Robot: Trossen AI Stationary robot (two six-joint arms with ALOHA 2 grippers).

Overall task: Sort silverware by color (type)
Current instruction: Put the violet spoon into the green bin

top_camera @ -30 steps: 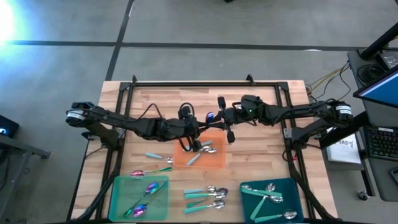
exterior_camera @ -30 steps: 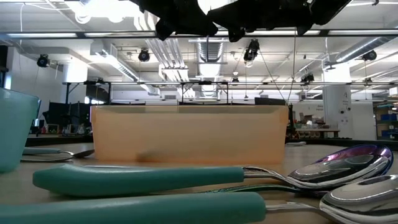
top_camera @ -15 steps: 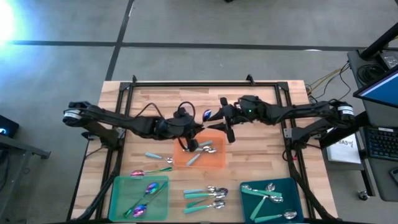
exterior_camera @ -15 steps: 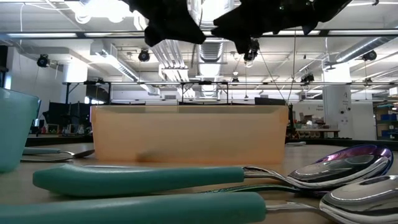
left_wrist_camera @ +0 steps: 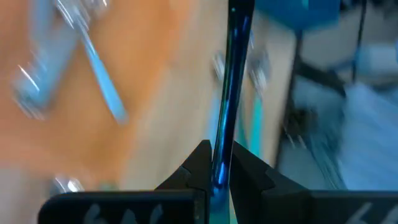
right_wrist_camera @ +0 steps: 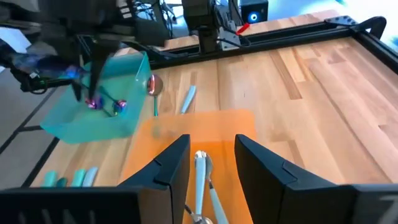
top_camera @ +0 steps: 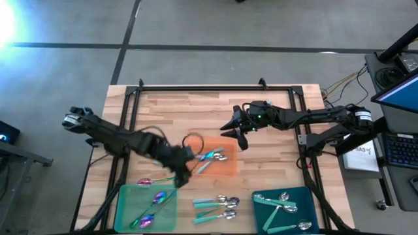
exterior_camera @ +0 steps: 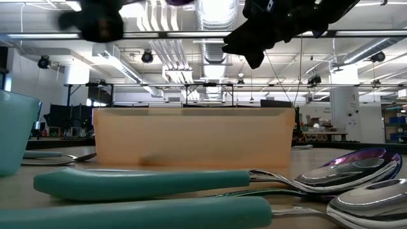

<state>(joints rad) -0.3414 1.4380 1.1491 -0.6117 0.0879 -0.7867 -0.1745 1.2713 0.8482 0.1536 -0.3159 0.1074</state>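
The left pincer (left_wrist_camera: 219, 163) is clamped shut on a slim blue-handled spoon (left_wrist_camera: 231, 93), the handle standing straight out between the fingers; gripped by one end like this, the spoon can be carried clear of the others and dropped lengthwise into a tray. In the high view that pincer (top_camera: 181, 171) sits at the near-left corner of the orange tray (top_camera: 228, 168), just above the green tray (top_camera: 127, 196), which looks like the intended destination since iridescent-bowled spoons (top_camera: 157, 199) already lie there. The right pincer (right_wrist_camera: 211, 163) hangs open and empty over the orange tray, its fingers spread either side of the silver spoons (right_wrist_camera: 200, 163) lying in it, probably lined up for another pick. Teal-handled spoons (top_camera: 282, 203) are gathered in the teal tray (top_camera: 258, 199), and a loose cluster (top_camera: 219, 207) waits on the table (top_camera: 170, 108) between the trays, unsorted.
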